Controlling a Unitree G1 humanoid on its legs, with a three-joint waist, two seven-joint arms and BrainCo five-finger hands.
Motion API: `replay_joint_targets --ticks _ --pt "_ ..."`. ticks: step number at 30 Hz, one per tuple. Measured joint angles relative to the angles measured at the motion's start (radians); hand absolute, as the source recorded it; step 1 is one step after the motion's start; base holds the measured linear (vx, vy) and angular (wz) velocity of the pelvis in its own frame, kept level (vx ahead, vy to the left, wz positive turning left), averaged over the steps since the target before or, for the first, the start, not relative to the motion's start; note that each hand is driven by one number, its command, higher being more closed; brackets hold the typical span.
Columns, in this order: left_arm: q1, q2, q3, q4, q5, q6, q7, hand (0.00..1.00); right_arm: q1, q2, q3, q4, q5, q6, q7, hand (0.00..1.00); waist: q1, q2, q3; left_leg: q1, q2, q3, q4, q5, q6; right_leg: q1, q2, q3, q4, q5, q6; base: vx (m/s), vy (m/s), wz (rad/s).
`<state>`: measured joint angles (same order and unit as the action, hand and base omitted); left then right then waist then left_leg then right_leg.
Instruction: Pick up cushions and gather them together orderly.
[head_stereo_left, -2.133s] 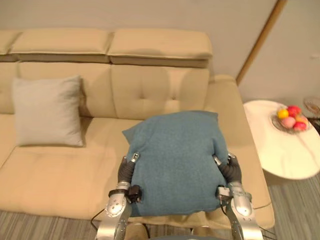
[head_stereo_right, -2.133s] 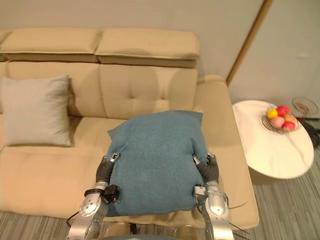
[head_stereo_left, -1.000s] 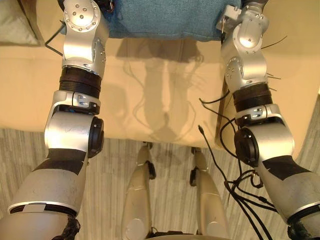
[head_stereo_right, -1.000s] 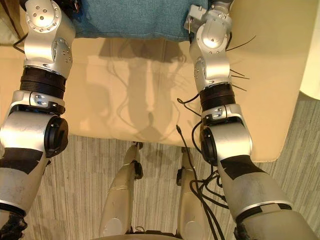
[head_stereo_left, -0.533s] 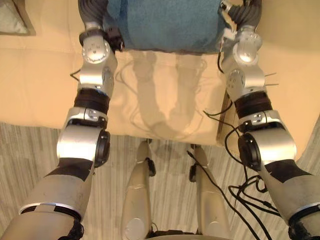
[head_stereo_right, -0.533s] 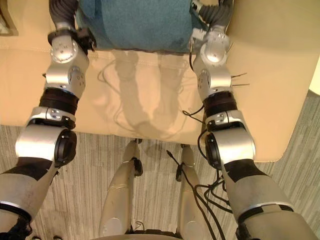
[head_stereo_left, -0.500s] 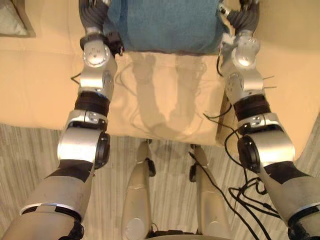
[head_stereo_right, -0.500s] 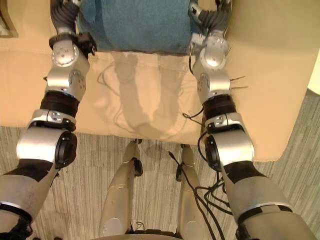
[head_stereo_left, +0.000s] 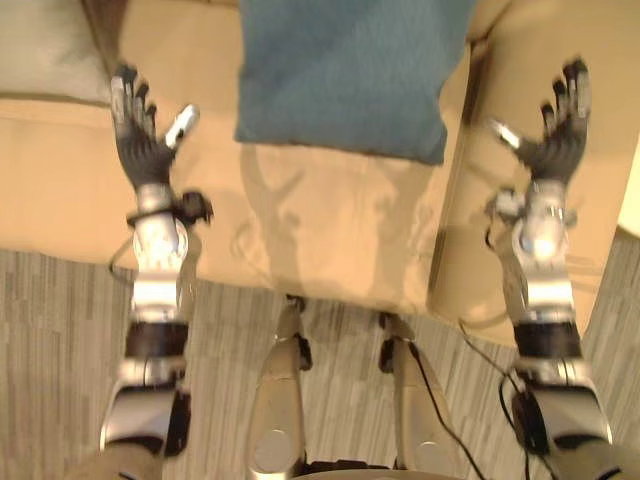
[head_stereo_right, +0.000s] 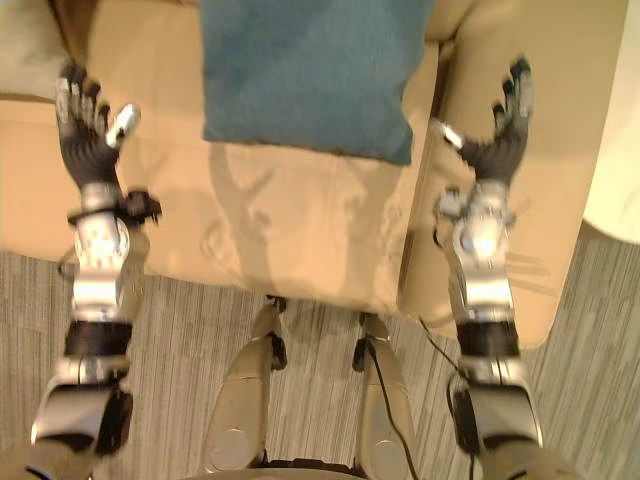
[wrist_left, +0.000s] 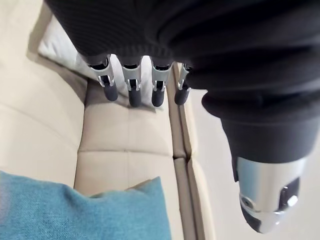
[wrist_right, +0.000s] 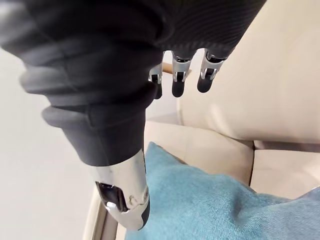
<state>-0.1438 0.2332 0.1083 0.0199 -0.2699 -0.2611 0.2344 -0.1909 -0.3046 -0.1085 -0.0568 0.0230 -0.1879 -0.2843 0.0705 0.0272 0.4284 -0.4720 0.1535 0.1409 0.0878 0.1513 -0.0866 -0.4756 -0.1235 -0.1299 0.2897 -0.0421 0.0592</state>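
The blue cushion (head_stereo_left: 345, 75) lies on the beige sofa seat (head_stereo_left: 330, 230), free of both hands. My left hand (head_stereo_left: 140, 140) hovers to its left, open, with straight fingers (wrist_left: 132, 90) and nothing in it. To the cushion's right, my right hand (head_stereo_left: 555, 140) is open and empty over the sofa's armrest. A grey cushion (head_stereo_left: 45, 50) leans at the back of the seat, beyond the left hand. The blue cushion (wrist_right: 210, 200) also shows past the right hand in the right wrist view, and the blue cushion (wrist_left: 75, 210) lies below the left fingers in the left wrist view.
A white side table (head_stereo_right: 615, 190) stands to the right of the sofa. Striped grey floor (head_stereo_left: 60, 330) runs along the sofa's front edge. Bare seat lies between the two cushions.
Both hands have let go of the blue cushion, opened and moved apart to its sides. The cushion now rests on the seat. The head camera has shifted.
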Motion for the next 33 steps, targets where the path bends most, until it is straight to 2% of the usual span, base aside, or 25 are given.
replay_joint_targets --ticks 3,5,6,7,8,9,13,19,24,25,26,27,28,29,31,32,33 --pt "0.2 -0.069 -0.045 0.013 0.022 0.02 -0.073 0.0 0.184 0.091 0.012 0.025 -0.047 -0.001 0.076 0.0 0.001 -0.003 -0.036 0.035 0.003 0.004 0.053 -0.047 0.006 0.061 0.002 -0.005 -0.003 -0.022 0.009 0.03 -0.02 0.01" --pt "0.29 -0.095 -0.082 0.101 0.087 0.039 -0.136 0.0 0.315 0.151 0.019 0.15 -0.106 0.004 0.126 0.0 -0.002 -0.01 -0.087 0.096 0.005 0.019 0.06 -0.067 0.004 0.13 0.008 0.002 -0.033 -0.021 0.008 0.1 0.001 -0.15" --pt "0.305 -0.097 -0.088 0.135 0.107 0.046 -0.151 0.0 0.342 0.162 0.021 0.19 -0.118 0.007 0.139 0.0 -0.003 -0.01 -0.1 0.122 0.006 0.026 0.059 -0.076 0.0 0.154 0.009 0.007 -0.042 -0.02 0.008 0.08 0.01 -0.25" --pt "0.327 -0.097 -0.098 0.202 0.136 0.058 -0.173 0.0 0.378 0.175 0.028 0.269 -0.143 0.011 0.157 0.0 -0.004 -0.013 -0.139 0.155 0.006 0.032 0.059 -0.088 0.004 0.19 0.012 0.018 -0.063 -0.02 0.01 0.1 0.014 -0.22" --pt "0.333 -0.097 -0.098 0.245 0.156 0.061 -0.184 0.0 0.393 0.179 0.03 0.315 -0.154 0.012 0.165 0.0 -0.008 -0.013 -0.163 0.169 0.006 0.036 0.057 -0.094 0.003 0.206 0.013 0.022 -0.076 -0.018 0.013 0.12 0.01 -0.26" --pt "0.35 -0.097 -0.094 0.337 0.19 0.068 -0.2 0.0 0.416 0.18 0.029 0.414 -0.175 0.021 0.184 0.0 -0.032 -0.015 -0.209 0.212 0.007 0.047 0.047 -0.103 0.001 0.249 0.015 0.026 -0.109 -0.014 0.016 0.1 0.006 -0.16" --pt "0.378 -0.093 -0.044 0.515 0.288 0.093 -0.224 0.0 0.435 0.177 0.004 0.589 -0.234 0.023 0.202 0.0 -0.056 -0.035 -0.277 0.329 0.004 0.086 -0.005 -0.112 -0.005 0.346 0.019 0.063 -0.177 0.008 0.024 0.1 -0.001 -0.3" --pt "0.427 -0.066 0.017 0.624 0.35 0.102 -0.234 0.0 0.454 0.143 -0.039 0.712 -0.262 0.039 0.222 0.0 -0.056 -0.046 -0.328 0.428 0.0 0.138 -0.022 -0.135 -0.013 0.424 0.018 0.113 -0.221 0.02 0.03 0.07 0.012 -0.27" --pt "0.436 -0.039 0.019 0.644 0.358 0.1 -0.235 0.0 0.448 0.107 -0.04 0.747 -0.261 0.04 0.231 0.0 -0.055 -0.049 -0.335 0.424 0.001 0.179 0.004 -0.151 -0.004 0.395 0.019 0.164 -0.202 0.035 0.043 0.0 0.013 -0.27" --pt "0.424 -0.033 0.019 0.643 0.357 0.099 -0.235 0.0 0.434 0.1 -0.033 0.752 -0.26 0.041 0.23 0.0 -0.057 -0.049 -0.333 0.373 0.006 0.174 0.068 -0.177 0.011 0.354 0.018 0.164 -0.158 0.039 0.048 -0.08 0.013 -0.24" --pt "0.408 -0.032 0.019 0.64 0.349 0.099 -0.234 0.0 0.427 0.093 -0.027 0.751 -0.257 0.041 0.229 0.0 -0.056 -0.049 -0.329 0.332 0.003 0.158 0.117 -0.193 0.038 0.3 0.013 0.164 -0.099 0.051 0.065 -0.15 0.041 -0.23" --pt "0.397 -0.035 0.019 0.637 0.349 0.099 -0.234 0.0 0.421 0.085 -0.021 0.756 -0.257 0.042 0.229 0.0 -0.053 -0.038 -0.324 0.319 0.014 0.148 0.121 -0.198 0.048 0.297 0.015 0.165 -0.103 0.067 0.091 -0.16 0.039 -0.19" --pt "0.396 -0.033 0.023 0.631 0.345 0.097 -0.232 0.0 0.404 0.083 -0.013 0.76 -0.256 0.045 0.229 0.0 -0.056 -0.033 -0.313 0.311 0.025 0.157 0.126 -0.196 0.044 0.287 0.011 0.163 -0.05 0.036 0.089 -0.22 0.04 0.17" --pt "0.388 -0.029 0.022 0.626 0.339 0.098 -0.23 0.0 0.409 0.095 -0.008 0.765 -0.247 0.047 0.229 0.0 -0.063 -0.035 -0.299 0.31 0.014 0.139 0.154 -0.2 0.05 0.235 -0.006 0.156 0.303 -0.113 0.085 -0.17 0.003 0.39" --pt "0.404 -0.023 0.024 0.615 0.326 0.101 -0.224 0.0 0.418 0.102 0.003 0.786 -0.227 0.047 0.23 0.0 -0.058 -0.053 -0.309 0.302 0.0 0.111 0.177 -0.196 0.054 0.269 -0.005 0.156 0.531 -0.172 0.137 -0.18 -0.026 0.54" --pt "0.411 -0.026 0.032 0.612 0.32 0.102 -0.215 0.0 0.417 0.102 0.006 0.794 -0.222 0.047 0.23 0.0 -0.048 -0.065 -0.317 0.282 -0.007 0.102 0.183 -0.183 0.055 0.308 -0.003 0.159 0.557 -0.186 0.157 -0.19 -0.066 0.35" --pt "0.418 -0.033 0.039 0.606 0.319 0.103 -0.211 0.0 0.407 0.102 0.008 0.794 -0.22 0.047 0.23 0.0 -0.043 -0.075 -0.323 0.264 -0.011 0.101 0.188 -0.168 0.053 0.324 -0.003 0.159 0.53 -0.186 0.159 -0.18 -0.106 0.12"
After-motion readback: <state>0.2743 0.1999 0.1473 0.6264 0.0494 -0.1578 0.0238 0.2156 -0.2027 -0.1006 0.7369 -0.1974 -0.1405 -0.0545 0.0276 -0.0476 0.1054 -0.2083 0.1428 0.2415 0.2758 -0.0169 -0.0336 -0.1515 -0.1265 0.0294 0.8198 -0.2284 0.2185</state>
